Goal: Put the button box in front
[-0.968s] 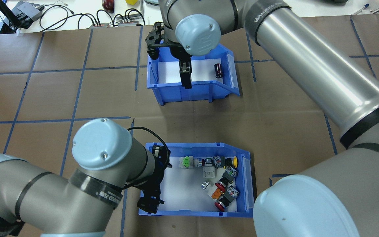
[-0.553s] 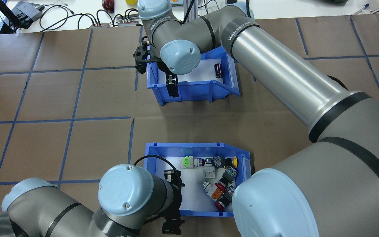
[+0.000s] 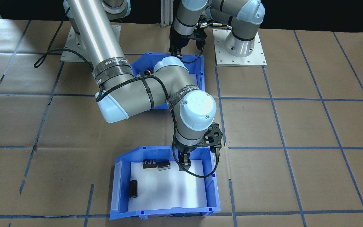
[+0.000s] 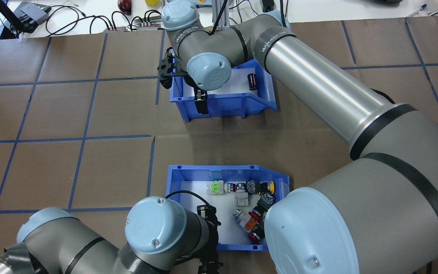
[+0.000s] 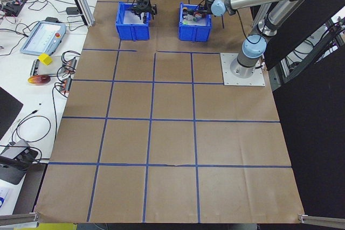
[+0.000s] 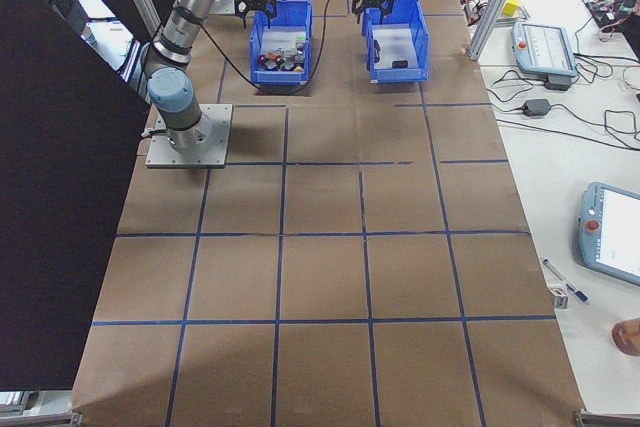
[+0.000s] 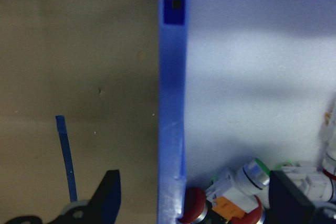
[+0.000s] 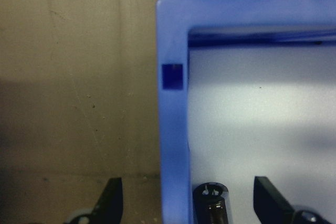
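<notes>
The button box, a blue bin with white liner and coloured push-buttons, sits on the robot's side of the table. My left gripper hangs at its near wall. In the left wrist view this left gripper is open, its jaws straddling the blue wall, red and orange buttons just inside. My right gripper is open astride a wall of the second blue bin farther out, as the right wrist view shows with the right gripper over that rim.
The second bin holds dark cylinders on white foam. The right arm's long link stretches above the table's right half. Cables and devices lie past the far edge. Blue tape lines grid the brown paper.
My left arm swung from the button box's left end round to its near wall. My right gripper slid left along the second bin and settled over its wall.
</notes>
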You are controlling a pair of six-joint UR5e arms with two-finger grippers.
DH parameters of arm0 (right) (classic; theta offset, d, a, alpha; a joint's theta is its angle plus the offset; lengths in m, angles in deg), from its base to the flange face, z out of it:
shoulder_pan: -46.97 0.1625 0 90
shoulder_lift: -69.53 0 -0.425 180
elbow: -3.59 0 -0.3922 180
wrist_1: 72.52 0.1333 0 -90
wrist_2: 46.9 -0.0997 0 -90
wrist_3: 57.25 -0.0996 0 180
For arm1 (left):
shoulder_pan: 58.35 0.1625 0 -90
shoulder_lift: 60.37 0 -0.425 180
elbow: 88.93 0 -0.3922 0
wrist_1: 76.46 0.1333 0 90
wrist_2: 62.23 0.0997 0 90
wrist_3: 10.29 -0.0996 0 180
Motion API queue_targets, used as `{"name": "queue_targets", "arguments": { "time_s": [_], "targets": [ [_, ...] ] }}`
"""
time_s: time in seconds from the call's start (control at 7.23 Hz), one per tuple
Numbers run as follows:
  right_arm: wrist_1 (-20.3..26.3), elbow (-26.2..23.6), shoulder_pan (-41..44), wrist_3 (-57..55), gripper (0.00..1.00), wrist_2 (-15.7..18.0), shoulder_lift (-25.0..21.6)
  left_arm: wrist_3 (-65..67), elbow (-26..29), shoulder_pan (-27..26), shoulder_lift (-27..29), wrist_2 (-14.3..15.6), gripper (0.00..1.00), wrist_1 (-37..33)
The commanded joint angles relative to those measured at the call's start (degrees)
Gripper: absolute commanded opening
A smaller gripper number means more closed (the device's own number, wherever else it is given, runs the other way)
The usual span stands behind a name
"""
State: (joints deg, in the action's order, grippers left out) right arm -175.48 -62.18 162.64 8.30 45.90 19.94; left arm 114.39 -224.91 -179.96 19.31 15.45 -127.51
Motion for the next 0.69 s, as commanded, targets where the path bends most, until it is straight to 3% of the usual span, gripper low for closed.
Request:
{"name": "queue_targets", "arguments": {
  "time_s": [0.0,0.14,0.28,0.55],
  "targets": [
    [-0.05,-0.06,-0.71,0.45,0.23,5.34,-0.33,0.13,0.19,-0.04,1.62,4.90,0.36,2.70],
    [-0.05,-0.06,-1.49,0.54,0.16,6.77,-0.33,0.12,0.36,-0.04,1.53,5.90,0.01,3.24],
    [-0.05,0.02,-1.59,0.63,0.05,6.61,-0.42,0.21,0.37,-0.04,1.53,8.69,0.00,3.07],
    [-0.05,0.99,-2.20,1.07,0.03,6.78,-1.30,-0.40,1.50,0.14,0.05,10.03,0.00,2.54]
  ]
}}
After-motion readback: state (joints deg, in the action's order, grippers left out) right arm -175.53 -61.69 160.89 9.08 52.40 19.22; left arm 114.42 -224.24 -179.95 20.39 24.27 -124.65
